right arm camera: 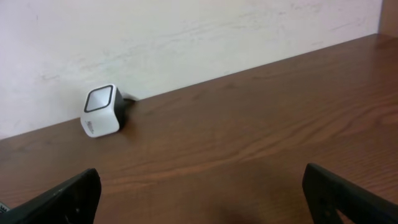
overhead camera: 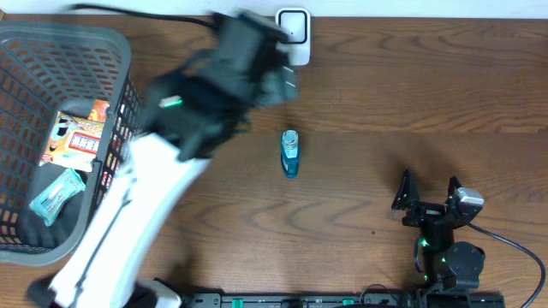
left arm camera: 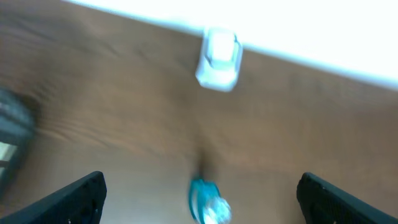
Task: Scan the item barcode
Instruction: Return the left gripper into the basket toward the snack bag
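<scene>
Overhead first: the left arm is a smear, its left claw (overhead camera: 261,60) hard to pick out near the worktop's (overhead camera: 385,103) far edge, beside the scanner (overhead camera: 293,30). The blue bottle (overhead camera: 290,154) stands mid-worktop upright, untouched. The right claw (overhead camera: 428,192) sits by the near right corner, spread wide and empty.

Left wrist, blurred: fingers (left arm camera: 81,196) wide apart, gripping nothing, and the bottle is cut off by the frame between them.

Right wrist: fingers (right arm camera: 62,196) parted over bare wood.

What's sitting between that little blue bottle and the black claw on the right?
Nothing: only bare wooden table between the blue bottle and the right gripper, seen overhead.
</scene>
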{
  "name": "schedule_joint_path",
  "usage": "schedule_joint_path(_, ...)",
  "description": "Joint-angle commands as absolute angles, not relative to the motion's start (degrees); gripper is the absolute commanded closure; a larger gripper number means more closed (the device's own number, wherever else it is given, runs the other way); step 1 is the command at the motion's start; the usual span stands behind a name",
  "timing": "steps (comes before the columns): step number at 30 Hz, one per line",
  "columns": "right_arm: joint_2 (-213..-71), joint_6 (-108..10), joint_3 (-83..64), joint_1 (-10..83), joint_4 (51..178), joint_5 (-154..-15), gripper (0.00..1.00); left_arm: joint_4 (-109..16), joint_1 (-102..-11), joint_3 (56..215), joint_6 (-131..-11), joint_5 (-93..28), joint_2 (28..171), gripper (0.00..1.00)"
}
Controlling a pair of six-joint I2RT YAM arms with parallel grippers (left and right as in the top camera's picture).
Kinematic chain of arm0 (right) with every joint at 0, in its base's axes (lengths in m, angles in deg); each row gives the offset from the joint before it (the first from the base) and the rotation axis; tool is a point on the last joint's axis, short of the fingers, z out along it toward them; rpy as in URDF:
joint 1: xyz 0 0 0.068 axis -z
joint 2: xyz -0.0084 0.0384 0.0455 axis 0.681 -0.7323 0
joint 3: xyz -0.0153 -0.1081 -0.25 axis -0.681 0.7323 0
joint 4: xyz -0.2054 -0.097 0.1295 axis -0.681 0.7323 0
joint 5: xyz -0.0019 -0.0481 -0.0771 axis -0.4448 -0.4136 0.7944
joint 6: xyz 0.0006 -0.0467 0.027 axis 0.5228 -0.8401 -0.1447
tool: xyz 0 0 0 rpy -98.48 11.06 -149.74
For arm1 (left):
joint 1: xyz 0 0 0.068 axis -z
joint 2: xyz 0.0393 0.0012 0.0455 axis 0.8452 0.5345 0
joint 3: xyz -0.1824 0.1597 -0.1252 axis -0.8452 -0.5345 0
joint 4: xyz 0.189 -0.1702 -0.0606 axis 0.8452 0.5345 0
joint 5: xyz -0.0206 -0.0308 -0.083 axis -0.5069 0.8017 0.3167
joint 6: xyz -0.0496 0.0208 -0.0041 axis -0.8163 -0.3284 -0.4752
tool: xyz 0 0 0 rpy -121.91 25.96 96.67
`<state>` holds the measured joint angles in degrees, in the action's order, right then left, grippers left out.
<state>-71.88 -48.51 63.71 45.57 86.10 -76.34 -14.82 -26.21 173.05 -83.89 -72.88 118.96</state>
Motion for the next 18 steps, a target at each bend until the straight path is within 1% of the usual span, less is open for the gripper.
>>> schedule_joint_path(1,-71.6,-49.0,63.8,45.3,86.3,-75.7,0.01,-14.8,-32.9,173.8,-82.5,-77.6,115.0,0.02)
schedule_joint_path(8,-71.6,-49.0,63.8,45.3,86.3,-75.7,0.01,-12.3,-52.9,173.7,-85.2,-77.6,109.4,0.02)
schedule_joint_path(13,-71.6,-49.0,63.8,45.3,86.3,-75.7,0.01,-5.9,-68.3,173.2,-94.5,-77.6,109.5,0.02)
schedule_joint_path(18,-71.6,-49.0,63.8,45.3,86.3,-75.7,0.01,-4.9,-80.5,169.2,-99.4,-77.2,111.2,0.02)
